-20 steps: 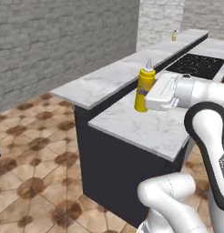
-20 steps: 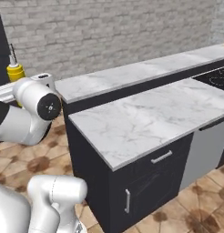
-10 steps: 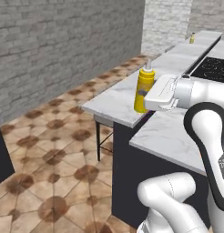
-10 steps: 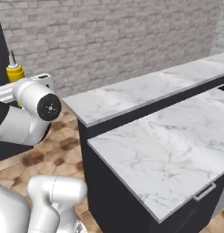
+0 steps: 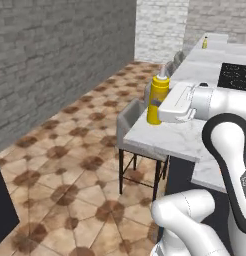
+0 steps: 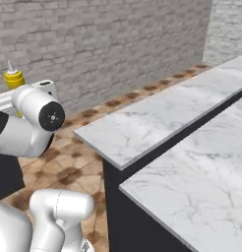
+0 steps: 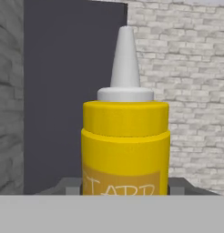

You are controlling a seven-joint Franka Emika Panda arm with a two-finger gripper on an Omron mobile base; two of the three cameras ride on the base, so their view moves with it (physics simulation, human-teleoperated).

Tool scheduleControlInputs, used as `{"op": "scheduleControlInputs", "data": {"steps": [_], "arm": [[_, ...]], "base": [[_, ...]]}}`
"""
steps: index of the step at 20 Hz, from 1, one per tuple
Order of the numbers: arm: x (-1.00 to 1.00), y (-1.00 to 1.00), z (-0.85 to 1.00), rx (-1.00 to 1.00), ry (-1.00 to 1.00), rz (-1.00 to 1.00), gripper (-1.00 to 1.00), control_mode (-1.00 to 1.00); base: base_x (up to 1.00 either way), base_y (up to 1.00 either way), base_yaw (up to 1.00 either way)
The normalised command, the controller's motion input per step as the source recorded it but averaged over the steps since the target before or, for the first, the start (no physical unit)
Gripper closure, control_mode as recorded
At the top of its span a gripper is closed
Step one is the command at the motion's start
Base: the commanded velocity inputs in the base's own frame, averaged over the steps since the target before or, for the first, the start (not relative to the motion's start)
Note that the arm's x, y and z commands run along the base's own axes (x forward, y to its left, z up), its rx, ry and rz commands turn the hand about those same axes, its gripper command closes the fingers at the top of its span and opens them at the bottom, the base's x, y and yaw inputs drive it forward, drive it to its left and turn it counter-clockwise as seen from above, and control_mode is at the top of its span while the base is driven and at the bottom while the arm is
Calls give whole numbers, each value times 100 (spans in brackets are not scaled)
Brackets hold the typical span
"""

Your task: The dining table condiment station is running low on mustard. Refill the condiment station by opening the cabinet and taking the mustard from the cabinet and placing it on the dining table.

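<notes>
1. The mustard (image 5: pixel 157 100) is a tall yellow plastic bottle, smooth and round, and it stands up straight. In the left base view it is a bit above the middle of the frame.
2. Its nozzle is a pale pointed cone. In the hand view the mustard (image 7: pixel 125 150) takes up the middle of the frame, with the cone on a white ring, then a wide yellow collar, then the round body with part of a darker label at the bottom.
3. The gripper (image 5: pixel 156 106) pinches the mustard around its lower body. Its white boxy hand sits just right of the bottle, and a small dark finger presses on the bottle's side. The bottle is in the air, not on any top.
4. In the right base view the mustard (image 6: pixel 14 78) peeks out in the upper left, behind a round white arm joint with a dark disc on it.
5. The dining table (image 5: pixel 160 137) has a flat white top with thin grey lines like marble, and dark sides. It runs from the middle of the left base view up to the upper right. A flat black cooktop (image 5: pixel 236 76) is set into it.
6. A small yellow bottle (image 5: pixel 205 43) stands far off on the table, near the top right.
7. A grey chair (image 5: pixel 132 131) with thin dark legs is tucked at the table's near corner.
8. The floor (image 5: pixel 70 150) has brown tiles with dark star shapes. The wall (image 6: pixel 103 44) is rough grey brick.
</notes>
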Motion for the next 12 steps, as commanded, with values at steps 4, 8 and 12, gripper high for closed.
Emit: {"op": "scheduleControlInputs", "data": {"steps": [4, 8, 12], "arm": [[0, 0, 0, 0, 0, 0, 100, 100], [0, 0, 0, 0, 0, 0, 100, 100], [0, 0, 0, 0, 0, 0, 100, 100]], "base": [[89, 100, -41], [77, 100, -41], [71, 100, -40]]}}
